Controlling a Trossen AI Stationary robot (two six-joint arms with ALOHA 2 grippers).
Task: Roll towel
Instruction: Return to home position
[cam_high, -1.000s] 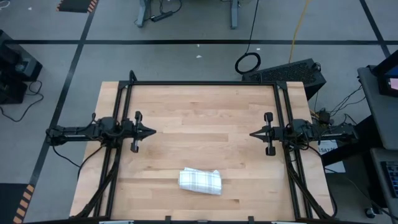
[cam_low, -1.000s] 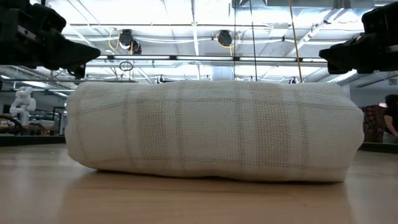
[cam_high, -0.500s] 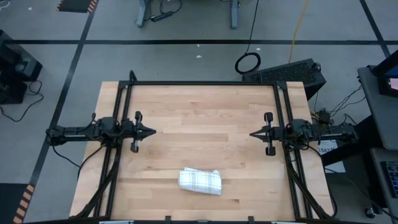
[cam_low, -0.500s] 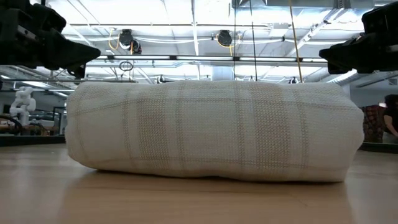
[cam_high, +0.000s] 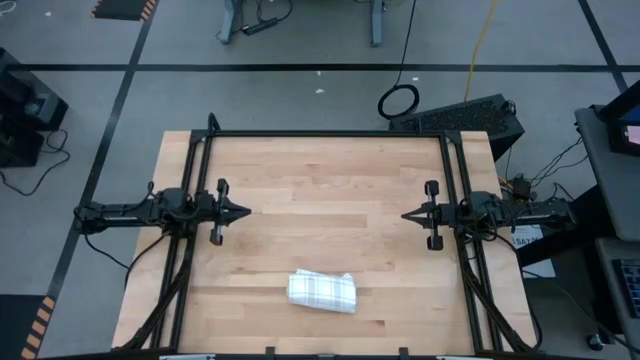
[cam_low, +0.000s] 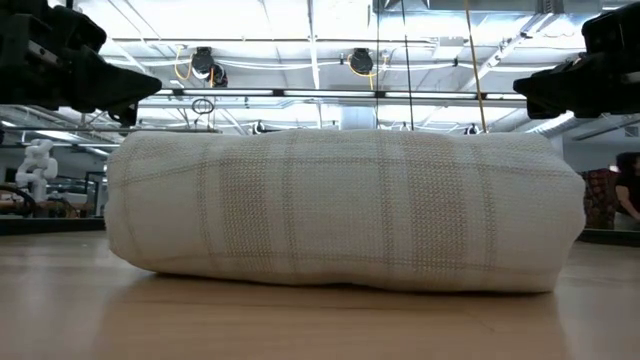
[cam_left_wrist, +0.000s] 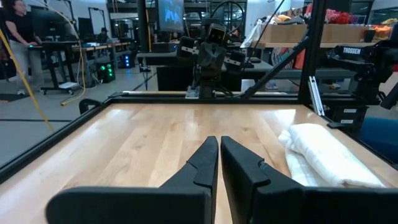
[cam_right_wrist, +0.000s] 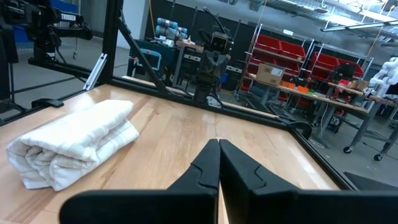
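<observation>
Towel is lying rolled into a short bundle on the table, near the low camera's edge. Left gripper and right gripper are hanging at opposite sides, tips facing each other, well apart from the towel. Both sets of jaws are pressing together, empty.

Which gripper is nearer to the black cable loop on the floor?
Right. The right gripper is over the right side of the table, almost in line with the cable loop beyond the far edge; the left gripper is over the left side, farther off.
</observation>
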